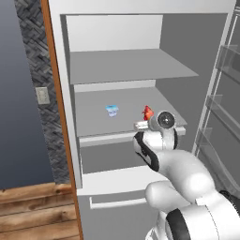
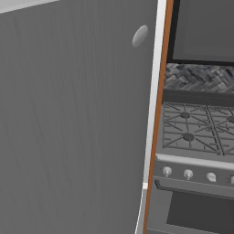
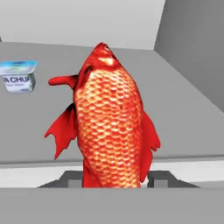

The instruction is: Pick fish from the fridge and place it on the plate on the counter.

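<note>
The red-orange fish (image 3: 111, 127) stands between my gripper's (image 3: 114, 180) two dark fingertips (image 3: 72, 179), tail down between them and head pointing away. The jaws are shut on its lower body. In the left base view the fish (image 1: 148, 112) shows just past my hand (image 1: 161, 123), over the front right part of the middle shelf (image 1: 122, 112) of the open fridge (image 1: 65, 93). Whether it touches the shelf I cannot tell. The plate and the counter are out of view.
A small pale blue-white cup (image 1: 112, 110) (image 3: 18, 75) stands on the same shelf, left of the fish. The shelved fridge door (image 1: 220, 103) hangs open at the right; its grey outer face (image 2: 68, 119) blocks the right base view beside a stove (image 2: 196, 132).
</note>
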